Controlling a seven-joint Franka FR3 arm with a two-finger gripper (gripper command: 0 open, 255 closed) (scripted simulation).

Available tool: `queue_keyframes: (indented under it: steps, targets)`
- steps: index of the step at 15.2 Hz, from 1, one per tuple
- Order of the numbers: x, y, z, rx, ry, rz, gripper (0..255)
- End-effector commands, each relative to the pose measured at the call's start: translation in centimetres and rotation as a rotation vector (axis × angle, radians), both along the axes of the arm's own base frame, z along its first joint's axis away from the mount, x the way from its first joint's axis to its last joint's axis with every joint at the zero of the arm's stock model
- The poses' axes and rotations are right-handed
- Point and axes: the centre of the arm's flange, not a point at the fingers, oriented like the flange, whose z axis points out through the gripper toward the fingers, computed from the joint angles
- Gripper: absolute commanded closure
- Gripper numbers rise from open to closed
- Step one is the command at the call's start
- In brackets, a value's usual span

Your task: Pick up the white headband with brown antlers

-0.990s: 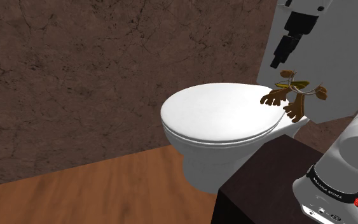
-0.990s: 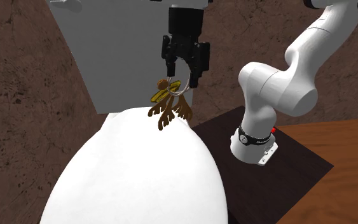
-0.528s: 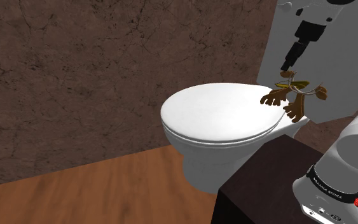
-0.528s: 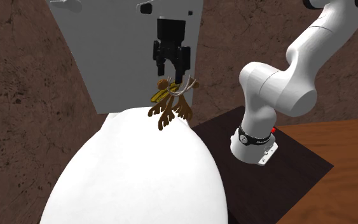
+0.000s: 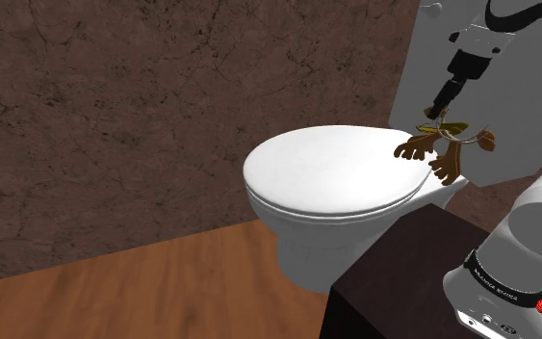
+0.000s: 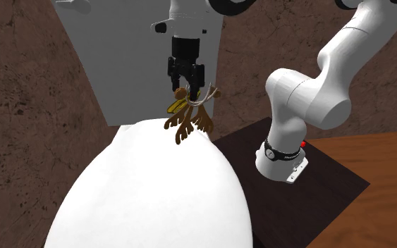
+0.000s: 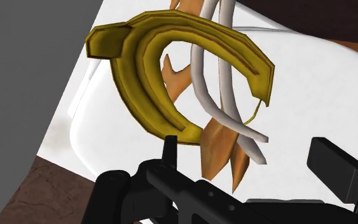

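Note:
The headband (image 5: 447,144) has a thin white band, brown antlers and a yellow curved piece. It stands at the back of the white toilet lid (image 5: 336,173), close to the grey tank (image 5: 423,58). My black gripper (image 5: 439,104) hangs just above it, fingertips down at its top. From the second exterior view, the gripper (image 6: 187,84) reaches the top of the headband (image 6: 190,116). In the wrist view the gripper (image 7: 247,149) is open. The white band (image 7: 212,95) and the yellow piece (image 7: 145,83) lie between and ahead of the fingers, which do not touch them.
The toilet lid (image 6: 154,197) is shut and slopes down towards its front. The grey tank (image 6: 133,56) rises right behind the headband. My dark stand (image 6: 316,176) sits beside the toilet on a wooden floor (image 5: 163,289). A brown stone wall (image 5: 115,116) stands behind.
The gripper has come down towards the tank and turned about its axis, so its fingertips now reach the headband's top. The headband has not moved.

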Motion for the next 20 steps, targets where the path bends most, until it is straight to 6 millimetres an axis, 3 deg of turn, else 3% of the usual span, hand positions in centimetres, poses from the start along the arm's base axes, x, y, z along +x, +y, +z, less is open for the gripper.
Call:
queue_keyframes:
  steps: [1, 3, 4, 13, 20]
  targets:
    - [0.0, -0.1, -1.1, 0.0, 0.0, 0.0, 0]
    - [0.0, -0.1, -1.4, 0.0, 0.0, 0.0, 0]
    - [0.0, -0.1, -1.4, 0.0, 0.0, 0.0, 255]
    - [0.0, -0.1, -1.4, 0.0, 0.0, 0.0, 255]
    - [0.0, -0.1, 2.3, 0.0, 0.0, 0.0, 255]
